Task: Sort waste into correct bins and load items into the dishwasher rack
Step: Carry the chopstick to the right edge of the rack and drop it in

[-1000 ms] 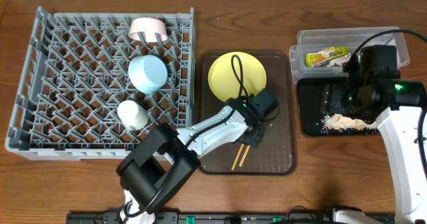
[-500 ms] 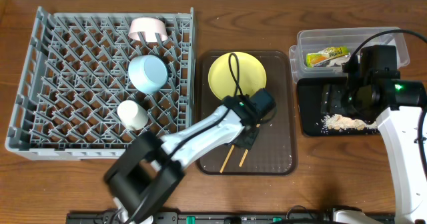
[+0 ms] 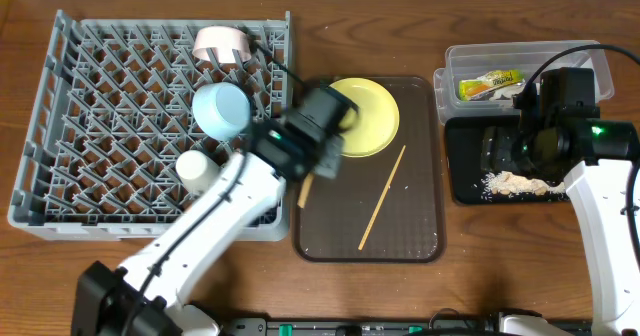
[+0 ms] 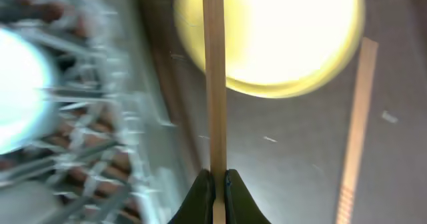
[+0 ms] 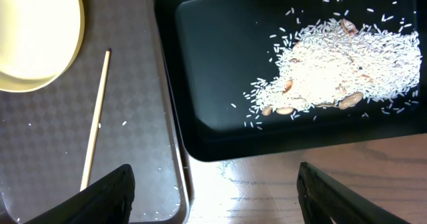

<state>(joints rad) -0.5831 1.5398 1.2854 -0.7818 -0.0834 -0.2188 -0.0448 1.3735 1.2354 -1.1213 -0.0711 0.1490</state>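
Observation:
My left gripper (image 3: 312, 166) is shut on one wooden chopstick (image 4: 215, 84), held over the seam between the grey dishwasher rack (image 3: 100, 191) and the brown serving tray (image 3: 420, 226); its jaws pinch the stick (image 4: 215, 192). The second chopstick (image 3: 382, 198) lies diagonally on the brown tray. The yellow-green plate (image 3: 372, 116) sits at the tray's far end. My right gripper (image 5: 213, 197) is open and empty above the black tray (image 3: 465, 181), which holds rice scraps (image 5: 333, 71). The wrapper (image 3: 490, 83) lies in the clear tub (image 3: 530, 56). A white tissue shows beside it.
The rack holds the light blue bowl (image 3: 222, 109), the pinkish-white bowl (image 3: 222, 44) and the white cup (image 3: 198, 171). A few rice grains dot the brown tray (image 5: 67, 151). Bare wooden table (image 3: 500, 266) lies in front of the black tray.
My left gripper has lifted one chopstick off the brown tray and swung up and left toward the rack. The other chopstick has stayed where it lay. The right arm has not moved.

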